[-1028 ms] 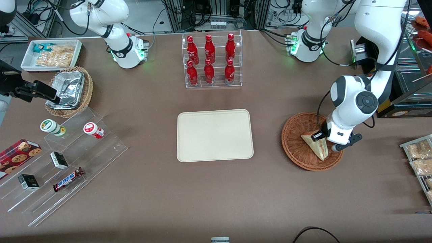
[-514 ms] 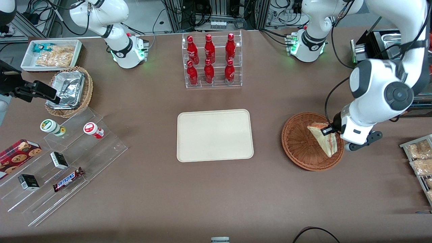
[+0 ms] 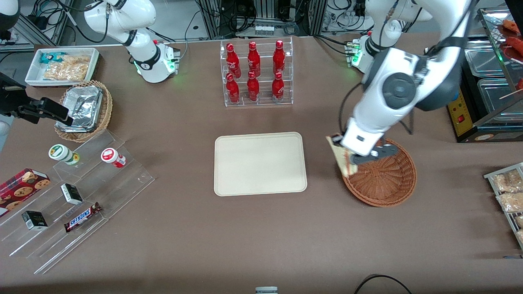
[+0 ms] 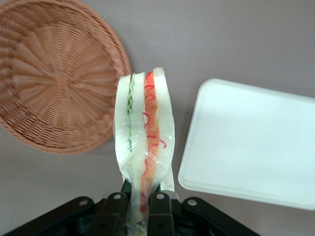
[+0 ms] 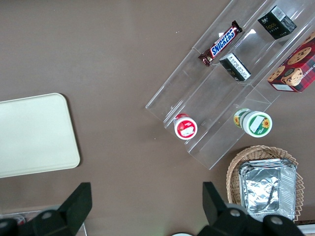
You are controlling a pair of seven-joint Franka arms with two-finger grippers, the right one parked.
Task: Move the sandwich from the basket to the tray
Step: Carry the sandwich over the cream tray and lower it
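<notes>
You had the sandwich (image 4: 144,137) clamped between the two fingers of the left gripper (image 4: 140,204), pinched at one end of the wedge so that the rest of it stuck out past the fingertips with its green and red filling edge facing the wrist camera. In the front view the sandwich (image 3: 342,157) was off the wicker and in the air, hanging over the basket (image 3: 386,179) rim on the side that faces the tray, with the gripper (image 3: 354,155) well above that rim. The basket itself held nothing.

The relation your next move turned on was simple: read as a clock face laid on the front view, the tray (image 3: 260,163) lay at about nine o'clock from the gripper, at nearly the same depth on the table, with a strip of bare tabletop between its nearest short edge and the basket. So I would judge the remaining travel to be an almost pure sideways carry toward the parked arm's end of the table, with little need to come nearer to or farther from the front camera.

The wedge's long axis ran straight out from the fingers, and in the wrist view it passed between the basket (image 4: 56,73) and the tray (image 4: 256,142) rather than pointing at either. Expect to lower it once it is over the tray's middle and set it down upright on its edge.
</notes>
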